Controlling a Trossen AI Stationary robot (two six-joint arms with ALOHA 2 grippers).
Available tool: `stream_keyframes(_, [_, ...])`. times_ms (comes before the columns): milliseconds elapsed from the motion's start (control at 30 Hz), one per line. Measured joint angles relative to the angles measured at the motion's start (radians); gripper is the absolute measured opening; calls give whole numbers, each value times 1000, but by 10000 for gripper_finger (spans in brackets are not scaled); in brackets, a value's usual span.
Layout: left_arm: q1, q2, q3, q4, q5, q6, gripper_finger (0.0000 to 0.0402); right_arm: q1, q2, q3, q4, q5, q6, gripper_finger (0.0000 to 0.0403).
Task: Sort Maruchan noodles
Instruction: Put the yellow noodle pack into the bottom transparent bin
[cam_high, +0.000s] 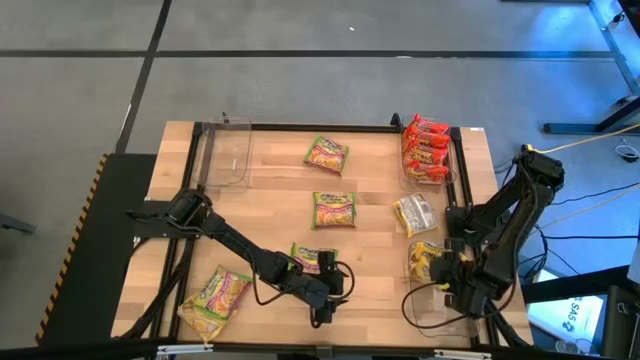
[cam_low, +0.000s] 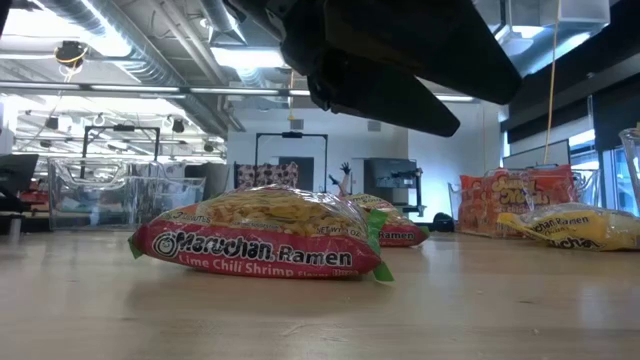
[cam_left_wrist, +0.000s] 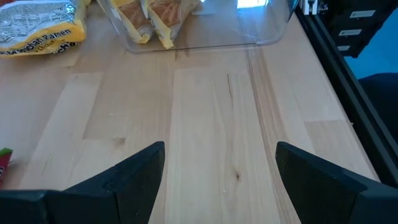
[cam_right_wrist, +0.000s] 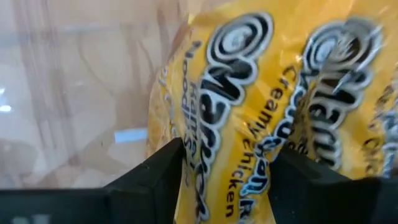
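The crinkly yellow plastic noodle packets (cam_right_wrist: 261, 118), in the clear plastic bin (cam_high: 425, 305) at the worktop's right front corner, look light, slippery and brittle inside; best pinched across a narrow edge. The right gripper (cam_right_wrist: 227, 165) reaches into that bin, fingers straddling one packet, not clearly clamped. The left gripper (cam_left_wrist: 221, 171) hovers wide apart over bare wood near the front edge, beside a green-pink packet (cam_high: 312, 258).
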Motion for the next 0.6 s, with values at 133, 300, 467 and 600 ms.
stream_keyframes(133, [0, 0, 0, -1, 0, 0, 302, 0, 0, 0, -2, 22, 47, 204])
stream_keyframes(300, [0, 0, 0, -2, 0, 0, 302, 0, 0, 0, -4, -9, 76, 260])
stream_keyframes(467, [-2, -13, 0, -40, 4, -28, 302, 0, -8, 7, -10, -142, 42, 294])
stream_keyframes(600, [-2, -66, 2, -137, -8, -95, 302, 0, -29, 59, -82, -157, 53, 302])
